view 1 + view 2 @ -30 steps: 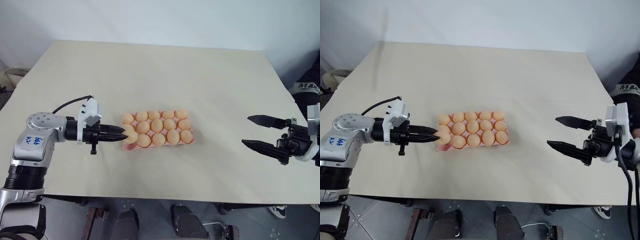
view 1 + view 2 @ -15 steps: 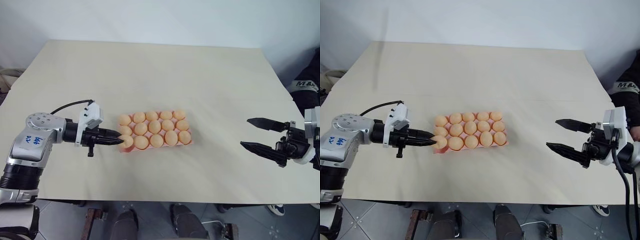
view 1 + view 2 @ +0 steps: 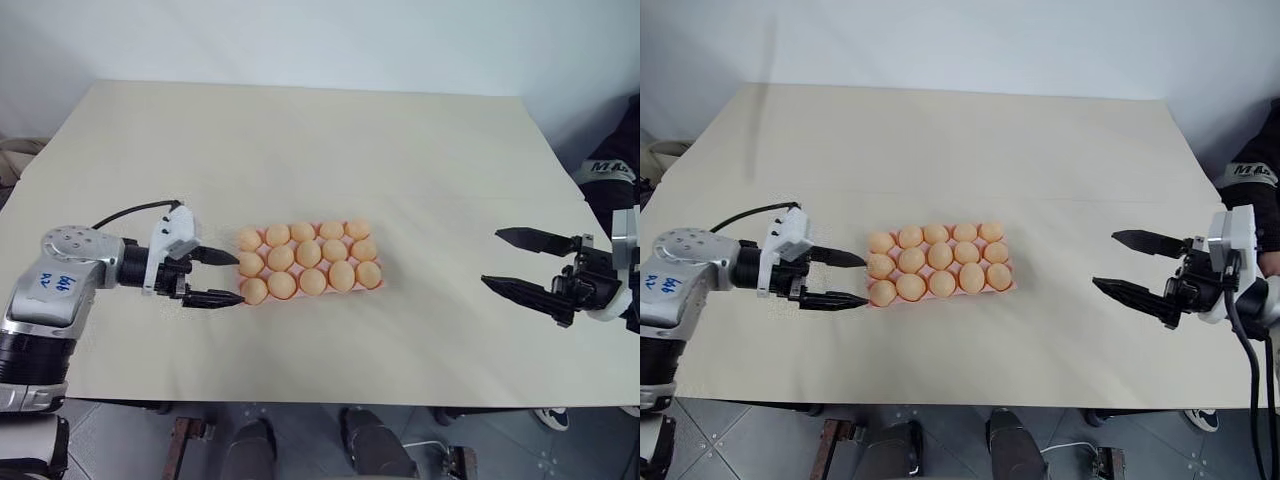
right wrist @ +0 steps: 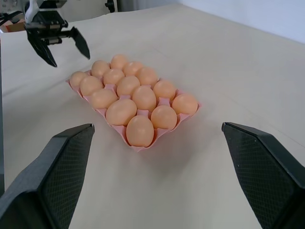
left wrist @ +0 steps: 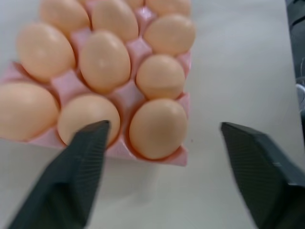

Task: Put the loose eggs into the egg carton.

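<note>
Head views first: the left pincer (image 3: 216, 277) has just sprung wide after being shut on an egg at the egg carton (image 3: 306, 264) a second ago, and it now holds nothing. That egg sits in the near corner cup at the carton's left end, so by my count all fifteen cups are filled and no loose eggs lie on the worktop (image 3: 320, 150). The job looks finished. The carton sits mid-worktop, its long axis running left to right, slightly skewed, with its right end farther from the robot. The right pincer (image 3: 1132, 262) hangs well off to the right, spread wide and empty, aimed at the carton.

Left wrist view: the black fingers (image 5: 81, 162) stand apart just short of the carton's end, bracketing the corner egg (image 5: 157, 128) without touching it.

Right wrist view: the carton lies slantwise, full, with the left pincer beyond its far end.
</note>
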